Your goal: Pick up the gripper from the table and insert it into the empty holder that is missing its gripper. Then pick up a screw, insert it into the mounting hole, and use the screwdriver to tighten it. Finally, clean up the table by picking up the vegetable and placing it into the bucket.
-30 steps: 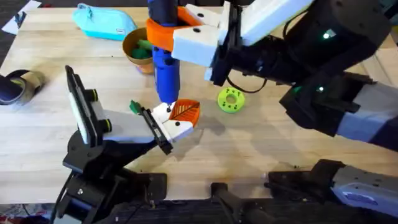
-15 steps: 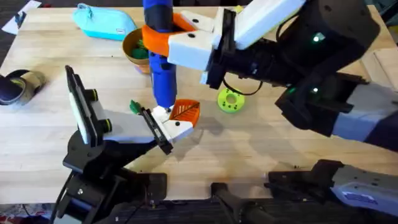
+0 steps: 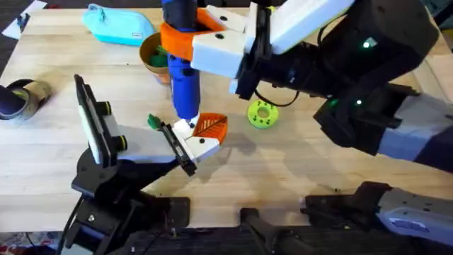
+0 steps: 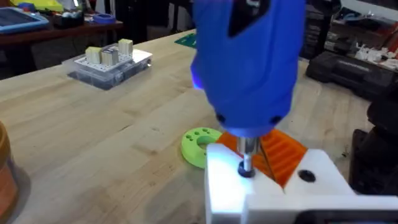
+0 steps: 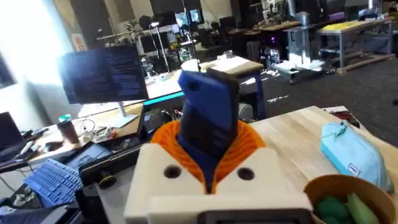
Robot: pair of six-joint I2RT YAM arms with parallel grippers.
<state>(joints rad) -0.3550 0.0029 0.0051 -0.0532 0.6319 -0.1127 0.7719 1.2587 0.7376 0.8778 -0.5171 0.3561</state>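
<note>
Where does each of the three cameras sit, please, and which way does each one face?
Overhead: above the arm bases, looking down and forward at the table; the right arm holds the screwdriver upright over the holder.
Left wrist: low by the holder, facing the screwdriver's bit and green disc.
Right wrist: on the right pincer, facing the room beyond; bucket beside it.
All three share the screwdriver.

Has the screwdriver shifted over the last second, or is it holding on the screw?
Yes, slightly. The screwdriver and the right gripper holding it drifted left, toward the bucket; its tip stays at the holder.
</note>
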